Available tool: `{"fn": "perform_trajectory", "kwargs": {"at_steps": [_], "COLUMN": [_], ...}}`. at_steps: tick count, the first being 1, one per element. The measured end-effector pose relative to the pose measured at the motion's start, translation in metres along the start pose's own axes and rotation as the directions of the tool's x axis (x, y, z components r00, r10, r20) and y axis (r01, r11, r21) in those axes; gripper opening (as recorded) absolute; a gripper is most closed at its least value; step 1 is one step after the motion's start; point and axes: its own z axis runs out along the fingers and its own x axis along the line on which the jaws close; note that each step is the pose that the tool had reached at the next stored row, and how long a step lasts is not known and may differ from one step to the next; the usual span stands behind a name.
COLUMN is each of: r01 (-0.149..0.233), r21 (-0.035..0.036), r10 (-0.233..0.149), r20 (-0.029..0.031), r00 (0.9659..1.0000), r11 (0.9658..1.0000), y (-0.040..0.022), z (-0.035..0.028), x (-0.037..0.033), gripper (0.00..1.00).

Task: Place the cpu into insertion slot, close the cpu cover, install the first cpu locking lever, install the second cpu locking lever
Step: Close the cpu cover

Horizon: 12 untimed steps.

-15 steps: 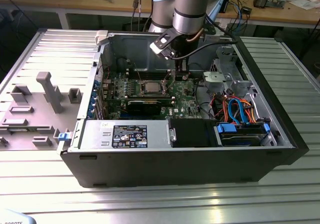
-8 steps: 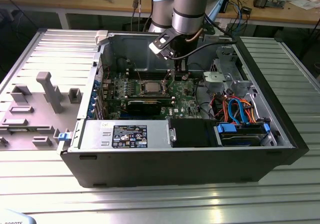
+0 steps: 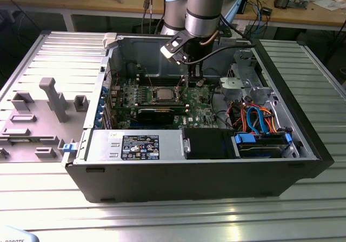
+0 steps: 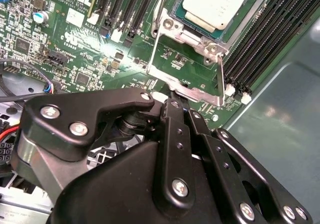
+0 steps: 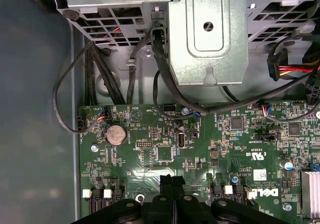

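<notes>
The gripper (image 4: 172, 101) is clenched, fingers pressed together, its tips at the wire locking lever (image 4: 192, 91) just beside the insertion slot (image 4: 170, 25); the cpu (image 4: 216, 3) lies seated there, framed by the cpu cover (image 4: 199, 40); green motherboard (image 4: 75, 49) surrounds them.

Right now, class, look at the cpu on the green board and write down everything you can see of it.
The cpu is a small, flat, square chip. Its dull silvery metal top has rounded corners and steps down to a lower rim. It lies flat, top up, inside the window of the silvery cpu cover, whose frame borders it. Long black memory slots run alongside on the green motherboard. Nothing rests on its top.
</notes>
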Motion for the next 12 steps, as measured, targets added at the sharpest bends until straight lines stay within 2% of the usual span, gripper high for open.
{"fn": "perform_trajectory", "kwargs": {"at_steps": [6, 12], "r01": [0.000, 0.000], "r21": [0.0000, 0.0001], "r10": [0.000, 0.000], "r20": [0.0000, 0.0000], "r00": [1.0000, 1.0000], "r11": [1.0000, 1.0000], "y": [-0.0034, -0.0109], "z": [0.0000, -0.0001], "x": [-0.0001, -0.0003], "gripper": [0.11, 0.11]}}
